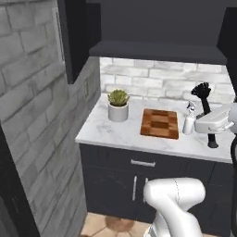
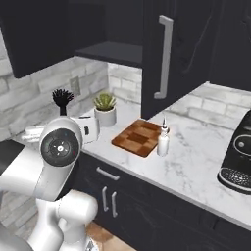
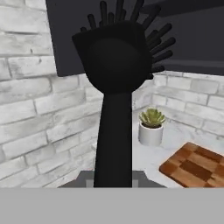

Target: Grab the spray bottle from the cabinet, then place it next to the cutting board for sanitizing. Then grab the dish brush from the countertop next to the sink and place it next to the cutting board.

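My gripper [image 1: 210, 124] is shut on the slim black dish brush [image 1: 202, 91], which stands upright with its bristles on top and its handle reaching down toward the white marble countertop [image 1: 115, 134]. The brush [image 3: 116, 57] rises straight ahead in the hand view. The small pale spray bottle [image 1: 189, 121] stands just left of the brush, at the right edge of the patchwork wooden cutting board [image 1: 160, 123]. From the right base view the bottle [image 2: 163, 140] stands beside the board [image 2: 139, 138], and the black cabinet door [image 2: 181, 44] with its grey bar handle hangs above.
A potted succulent [image 1: 118, 105] stands left of the board near the brick back wall. A black coffee machine [image 2: 240, 157] sits at the far right of the counter. A grey brick wall [image 1: 32, 115] closes the left side. Black base cabinets [image 1: 139, 180] run below.
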Available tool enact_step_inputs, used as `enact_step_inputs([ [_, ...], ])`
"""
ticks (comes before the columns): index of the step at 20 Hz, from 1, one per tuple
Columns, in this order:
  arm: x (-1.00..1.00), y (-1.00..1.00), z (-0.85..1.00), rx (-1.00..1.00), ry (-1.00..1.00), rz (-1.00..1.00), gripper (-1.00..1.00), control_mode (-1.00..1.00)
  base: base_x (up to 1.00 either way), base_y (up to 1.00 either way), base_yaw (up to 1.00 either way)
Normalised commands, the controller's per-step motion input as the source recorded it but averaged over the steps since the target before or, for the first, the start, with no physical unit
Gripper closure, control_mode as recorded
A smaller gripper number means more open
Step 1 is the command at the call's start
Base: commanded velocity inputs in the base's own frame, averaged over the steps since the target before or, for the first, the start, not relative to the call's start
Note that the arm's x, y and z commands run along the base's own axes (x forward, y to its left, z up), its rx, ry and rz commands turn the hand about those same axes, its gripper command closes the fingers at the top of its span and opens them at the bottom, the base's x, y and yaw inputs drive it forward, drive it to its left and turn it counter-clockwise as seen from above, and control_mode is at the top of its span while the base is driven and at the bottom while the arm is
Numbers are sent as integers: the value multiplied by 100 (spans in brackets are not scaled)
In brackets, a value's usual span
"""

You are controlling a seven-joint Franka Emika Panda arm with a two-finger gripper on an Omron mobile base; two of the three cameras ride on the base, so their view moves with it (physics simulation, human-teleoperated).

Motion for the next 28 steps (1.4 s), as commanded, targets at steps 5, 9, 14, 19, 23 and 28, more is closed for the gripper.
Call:
enact_step_inputs([
  [5,0,0,0,0,0,0,100,100,98,7,-35],
  [9,0,0,0,0,0,0,100,100,96,95,-50],
  [14,0,0,0,0,0,0,100,100,60,76,-49],
  [19,0,0,0,0,0,0,100,100,72,58,-37],
  [23,0,0,0,0,0,0,100,100,67,81,-8],
  [28,72,69,-63,-4,8,5,100,-100,11,20,0],
])
